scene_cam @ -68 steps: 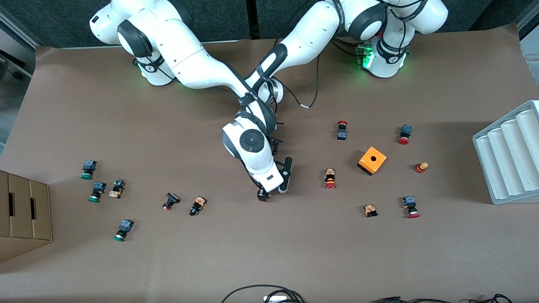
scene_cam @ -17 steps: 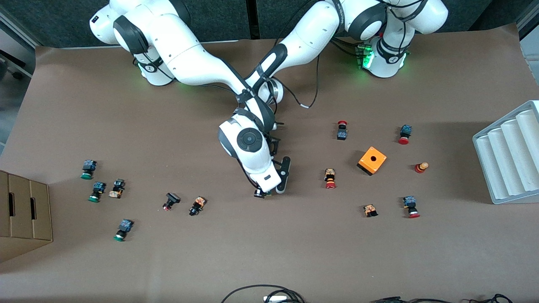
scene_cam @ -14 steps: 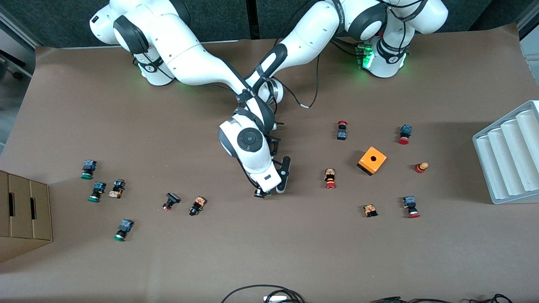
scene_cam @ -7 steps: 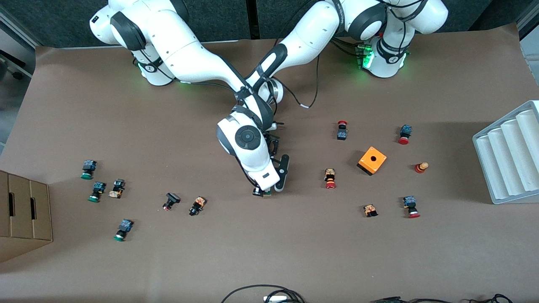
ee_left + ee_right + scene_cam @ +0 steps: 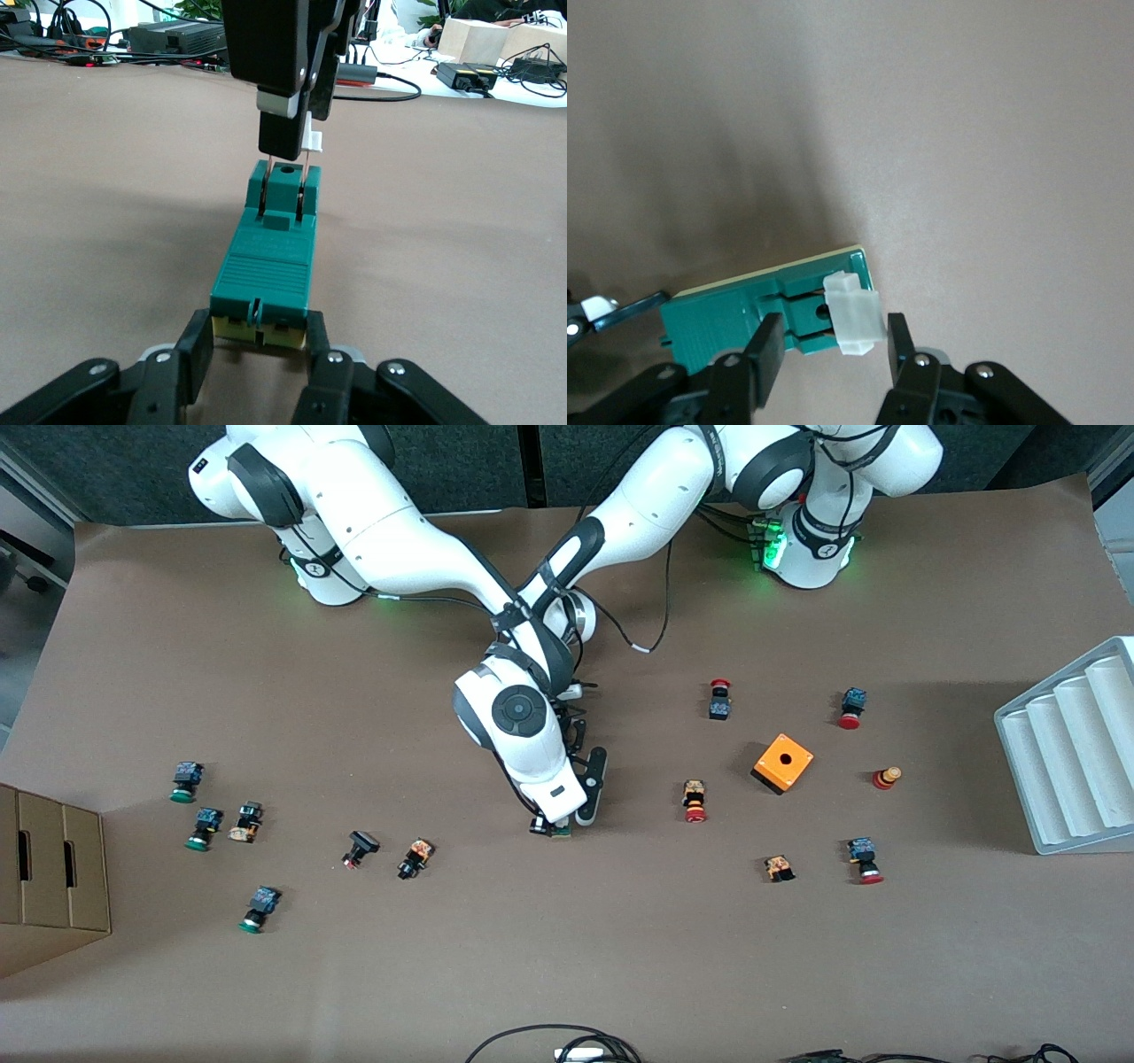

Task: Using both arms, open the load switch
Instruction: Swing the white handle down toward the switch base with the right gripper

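Front view: both arms converged mid-bench. The right pincer (image 5: pixel 551 825) sat low over the load switch (image 5: pixel 558 831), of which only a small green corner showed under the wrist. The switch lay on the bench (image 5: pixel 567 957) approx. midway between the two arm ends, well apart from the orange box (image 5: pixel 783 763) and the scattered push buttons. The left pincer (image 5: pixel 585 815) was just beside it, largely hidden by the right arm.

Left wrist view: the left pincer (image 5: pixel 257 341) was pinching the switch (image 5: pixel 266 270) at its yellow-edged end, jaws pressed against both sides. At the switch's other end the right pincer (image 5: pixel 285 146) came down from above and held the white piece (image 5: pixel 311 140), which stood raised, joined to the green body by two thin pins.

Right wrist view: the right pincer (image 5: pixel 829 341) was closed on the white piece (image 5: pixel 853 312), one finger each side. The piece sat lifted off the green body (image 5: pixel 744 323), with the slot open beneath it.

Progress (judged): both grips were set and the white piece was part-drawn. Remaining: finish the pull, then release.

Vs. earlier frames: the right wrist had shifted slightly toward its own base. The green body was now visible beneath it, where 5 s before only the black fingers showed. The left arm had barely changed. Other items were unmoved.
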Robot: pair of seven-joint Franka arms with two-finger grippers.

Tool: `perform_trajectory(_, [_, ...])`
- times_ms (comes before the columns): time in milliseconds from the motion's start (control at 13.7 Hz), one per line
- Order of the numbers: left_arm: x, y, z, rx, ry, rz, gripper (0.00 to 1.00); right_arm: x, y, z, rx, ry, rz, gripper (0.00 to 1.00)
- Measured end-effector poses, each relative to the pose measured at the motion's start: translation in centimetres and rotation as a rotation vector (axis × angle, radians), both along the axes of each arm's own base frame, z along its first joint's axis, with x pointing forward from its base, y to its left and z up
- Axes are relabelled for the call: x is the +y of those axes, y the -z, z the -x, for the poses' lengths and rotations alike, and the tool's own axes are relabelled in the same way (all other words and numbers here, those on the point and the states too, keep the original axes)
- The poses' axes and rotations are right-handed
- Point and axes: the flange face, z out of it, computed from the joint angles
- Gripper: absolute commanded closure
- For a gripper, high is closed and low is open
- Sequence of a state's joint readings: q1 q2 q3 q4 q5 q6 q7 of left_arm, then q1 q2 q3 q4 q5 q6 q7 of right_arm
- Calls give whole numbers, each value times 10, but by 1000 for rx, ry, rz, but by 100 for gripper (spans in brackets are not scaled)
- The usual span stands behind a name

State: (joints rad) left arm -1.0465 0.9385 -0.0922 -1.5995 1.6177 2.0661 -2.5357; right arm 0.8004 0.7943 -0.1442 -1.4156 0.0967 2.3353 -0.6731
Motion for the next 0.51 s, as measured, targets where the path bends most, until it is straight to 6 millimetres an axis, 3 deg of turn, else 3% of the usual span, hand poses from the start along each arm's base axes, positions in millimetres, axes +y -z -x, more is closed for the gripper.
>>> perform_trajectory(512, [0,0,0,0,0,0,54,1,-3,5,3,-5,3,46])
